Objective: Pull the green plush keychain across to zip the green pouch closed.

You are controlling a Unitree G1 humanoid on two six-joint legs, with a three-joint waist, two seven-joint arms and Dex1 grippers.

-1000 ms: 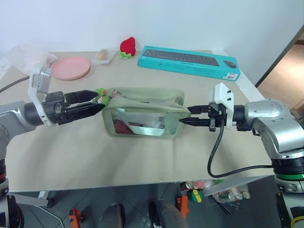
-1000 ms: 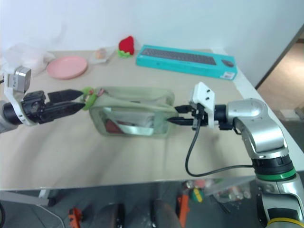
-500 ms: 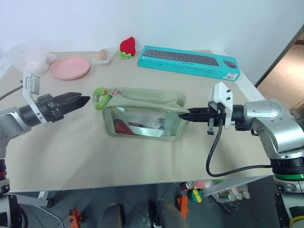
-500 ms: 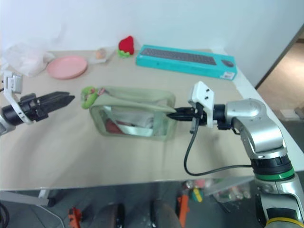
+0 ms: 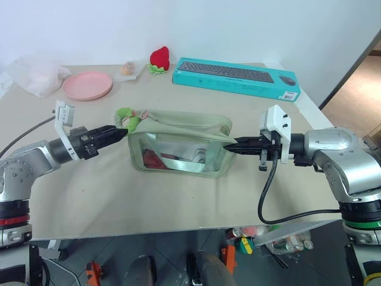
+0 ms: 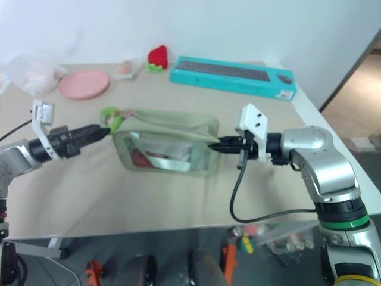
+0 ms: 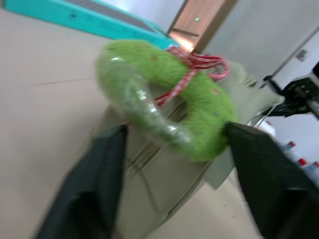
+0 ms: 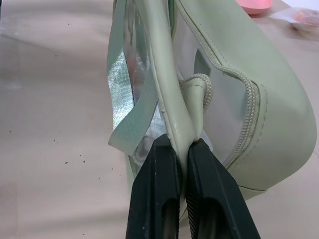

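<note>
Lime-green plush, curved into a ring with a red-and-white ribbon, marks the green plush keychain (image 7: 169, 94), which is seen at the left end of the green pouch (image 5: 178, 149) near the middle of the worktop (image 5: 178, 196). The left pincer (image 5: 121, 132) is brought up level to the charm with its fingers (image 7: 99, 184) parted on either side of it; no grip on the plush is seen yet. The pouch's right end is grasped by the right pincer (image 5: 233, 145), which is clenched on a fold of the pale green edging.

Risk is judged mainly at the charm: the plush is soft and partly wrapped in clear film, so it could be squeezed out of the closing fingers, or only the ribbon could be caught. If the pull is made off the zipper's line, the slider may jam and the whole pouch may be dragged. The anchoring fold is thin and could be lost. A pink plate (image 5: 87, 85) and a teal keyboard box (image 5: 235, 77) near the far edge are well apart.
</note>
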